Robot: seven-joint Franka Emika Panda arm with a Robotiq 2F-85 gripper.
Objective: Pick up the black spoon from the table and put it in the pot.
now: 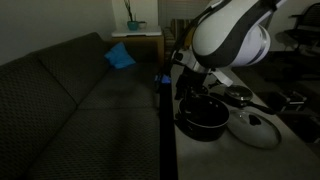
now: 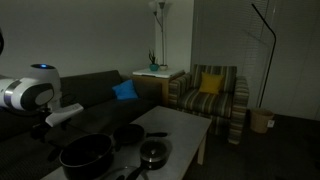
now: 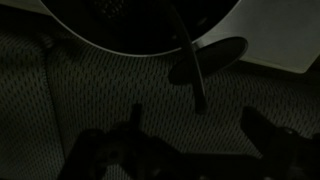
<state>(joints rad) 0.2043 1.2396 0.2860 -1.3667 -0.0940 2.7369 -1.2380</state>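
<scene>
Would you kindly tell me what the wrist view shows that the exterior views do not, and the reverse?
Only the wrist view: the dotted weave of the sofa up close, and a slim dark shape, possibly the black spoon, too dim to confirm. Only the exterior views: the glass lid, the blue cushion, the striped armchair. Shared: the pot, the sofa and the pale table.

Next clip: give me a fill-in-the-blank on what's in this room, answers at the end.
1. The pillow on the dark sofa is ____.
2. The striped armchair holds a ____ cushion.
3. The glass lid is off the pot and lies flat on the ____.
Missing words: blue; yellow; table.
</scene>
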